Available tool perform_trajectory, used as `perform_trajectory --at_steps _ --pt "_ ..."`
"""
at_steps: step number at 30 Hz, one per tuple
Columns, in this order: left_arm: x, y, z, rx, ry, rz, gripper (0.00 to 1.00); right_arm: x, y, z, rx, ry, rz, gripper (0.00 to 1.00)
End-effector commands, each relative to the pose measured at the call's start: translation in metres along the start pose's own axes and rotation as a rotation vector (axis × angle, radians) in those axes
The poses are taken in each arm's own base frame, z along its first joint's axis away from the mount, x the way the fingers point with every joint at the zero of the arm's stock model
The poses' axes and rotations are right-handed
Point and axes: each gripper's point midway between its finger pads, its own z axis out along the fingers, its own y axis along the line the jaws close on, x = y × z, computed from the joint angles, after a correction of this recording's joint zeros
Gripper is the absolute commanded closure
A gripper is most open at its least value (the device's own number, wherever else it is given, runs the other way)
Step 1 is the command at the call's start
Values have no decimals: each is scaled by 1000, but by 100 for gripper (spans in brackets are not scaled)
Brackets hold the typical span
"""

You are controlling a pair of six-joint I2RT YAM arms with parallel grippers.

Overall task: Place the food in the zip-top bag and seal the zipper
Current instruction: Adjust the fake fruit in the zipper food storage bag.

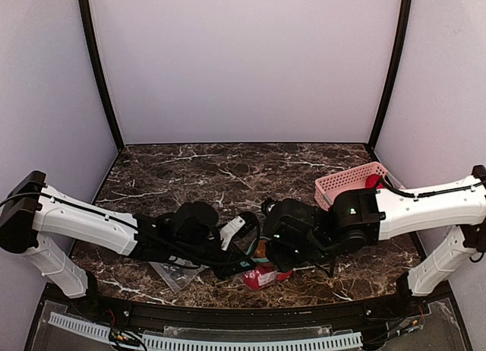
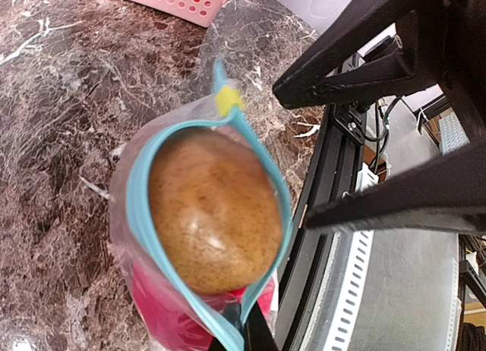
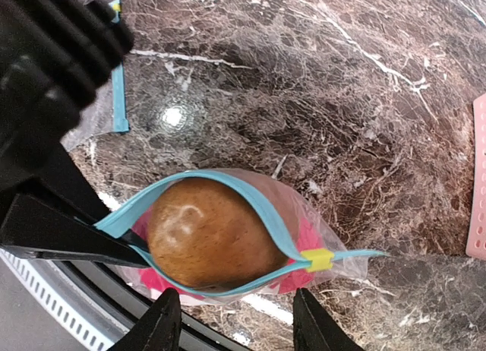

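Note:
The clear zip-top bag (image 3: 334, 241) hangs with its mouth open near the table's front edge. Its teal zipper (image 3: 258, 199) is spread into an oval, with a yellow slider (image 3: 319, 258) at one end. A brown-tan piece of food (image 3: 209, 237) fills the mouth, and red food (image 2: 163, 320) shows through the plastic below it. My left gripper (image 2: 247, 332) is shut on the bag's zipper end opposite the slider. My right gripper (image 3: 234, 294) hovers just above the bag, open, with nothing between its fingers. Both grippers meet over the bag (image 1: 262, 273) in the top view.
A pink slatted basket (image 1: 345, 185) stands at the right with a red piece (image 1: 372, 182) inside. A second clear bag (image 1: 175, 273) with a teal strip (image 3: 118, 93) lies flat to the left. The black table-edge rail (image 2: 319, 237) runs right beside the bag.

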Motion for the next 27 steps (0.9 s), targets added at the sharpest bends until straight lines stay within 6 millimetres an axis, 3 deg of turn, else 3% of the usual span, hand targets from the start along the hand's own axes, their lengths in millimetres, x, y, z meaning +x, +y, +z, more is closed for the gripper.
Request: perform_trajectory --at_steps 1,8,18,23,27 --pt "-17 -13 1 44 -34 29 99 -15 16 -9 -75 -38 0 52" --pt "-14 -10 7 36 -19 21 99 -18 33 10 -81 -31 -28 54" --pt "-6 -5 8 13 -2 24 99 -6 1 48 151 47 -7 49" --pt "-4 -4 9 12 -2 25 99 3 -6 59 169 70 1 49" --pt "-1 -1 10 0 0 20 99 2 0 63 105 56 12 44"
